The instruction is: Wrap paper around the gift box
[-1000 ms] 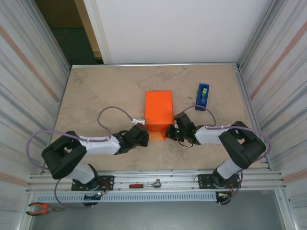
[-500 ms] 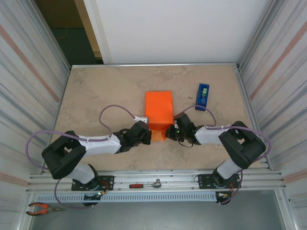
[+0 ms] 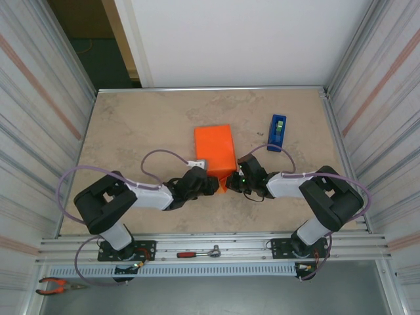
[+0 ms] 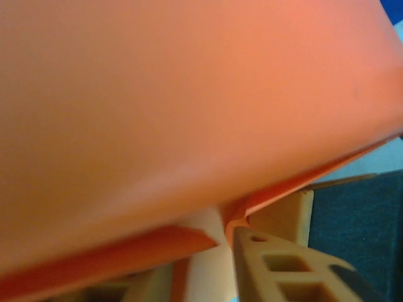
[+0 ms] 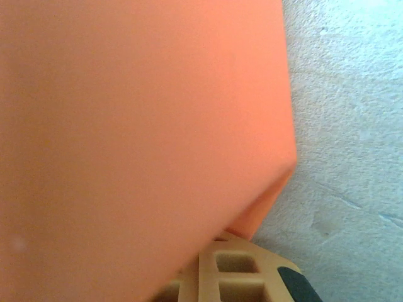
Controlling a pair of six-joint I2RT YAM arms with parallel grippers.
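Beige stone-look tabletop [image 3: 131, 131] spreads under both grippers. Bright orange thin paper sheet [image 3: 215, 147], folded into a box-shaped parcel, lies just ahead of the 2 grippers, near end btwn them, far end pointing away. L gripper [image 3: 209, 185] sits at the parcel's near-left corner, touching it. In the L wrist view its jaws stand a little apart, narrow gap, w/ a creased paper flap running down btwn the tan ribbed fingers [image 4: 283, 277]; can't tell if the flap is pinched. R gripper [image 3: 231, 180] sits at the near-right corner, jaws closed. In the R wrist view the paper lies right over its tan finger [image 5: 233, 270]; can't tell if it's caught. Blue plastic tape dispenser [image 3: 277, 132] stands beyond & right of the R gripper, apart from the parcel. Red-handled metal ratchet [image 3: 199, 252] lies behind both grippers, on the rail by the arm bases. Orange-handled pliers [image 3: 59, 285] lie behind & well left of the L gripper.
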